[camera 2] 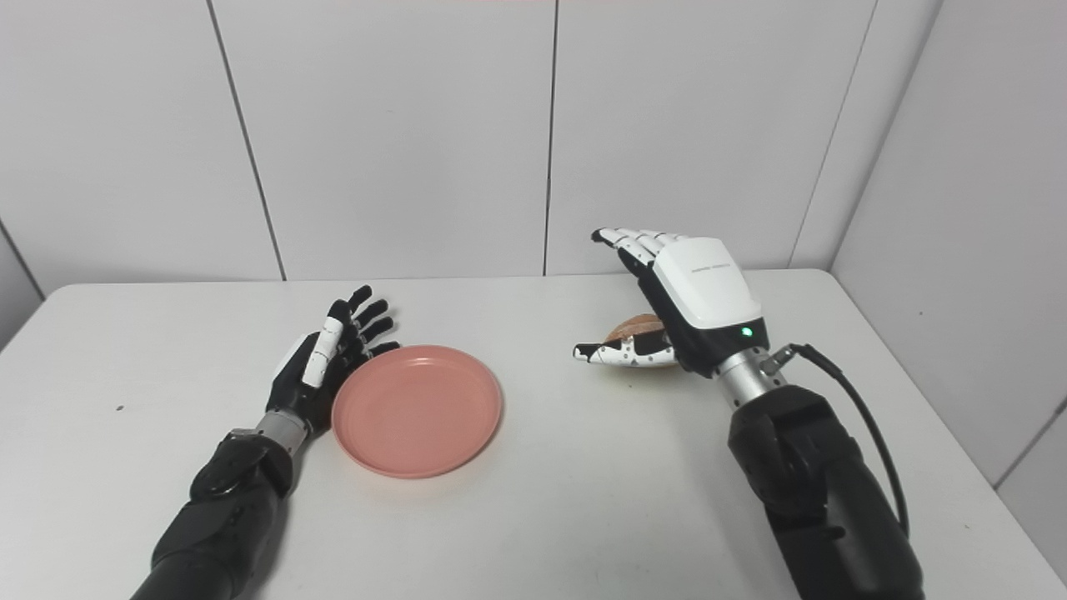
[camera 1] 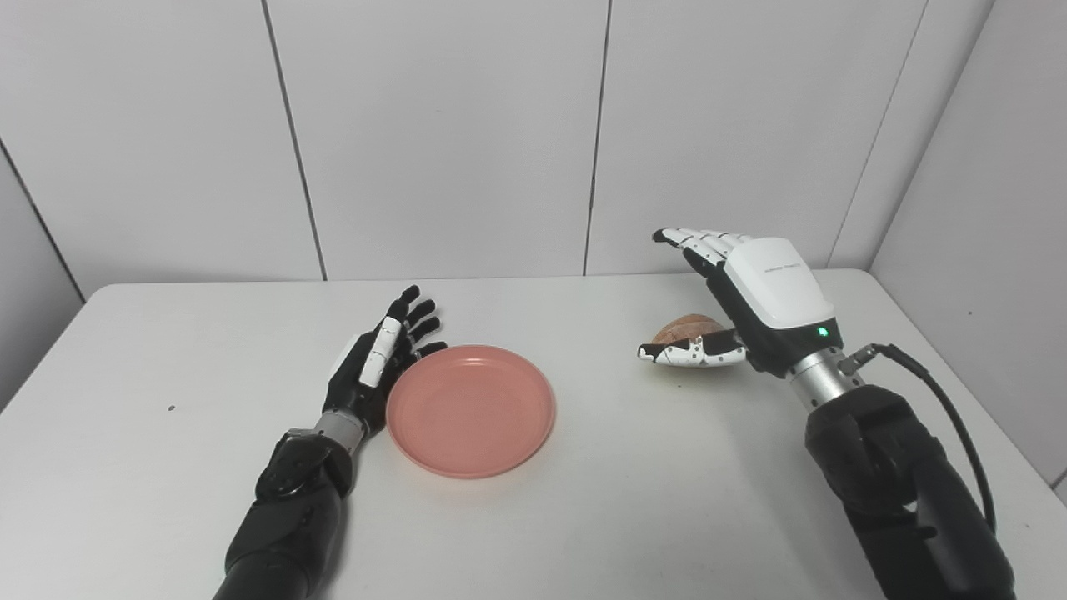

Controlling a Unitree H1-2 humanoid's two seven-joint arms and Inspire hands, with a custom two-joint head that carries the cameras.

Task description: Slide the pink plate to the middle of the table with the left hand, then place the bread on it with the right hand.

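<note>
Pink plate (camera 1: 471,410) is what we find just to the right of our left hand (camera 1: 377,364), lying flat on the white counter (camera 1: 167,467) and holding nothing. That left hand stands on edge against the plate's left rim, fingers (camera 1: 417,321) straight and spread apart, gripping nothing; we cannot tell whether palm and rim quite touch. Further right, well apart from the plate, our right hand (camera 1: 746,308) is raised above the counter, its fingers stretched out and close together, thumb (camera 1: 692,353) held low near the surface. Behind that thumb and under the palm sits the brown bread (camera 1: 685,327), mostly hidden; we cannot tell whether the hand touches it.
</note>
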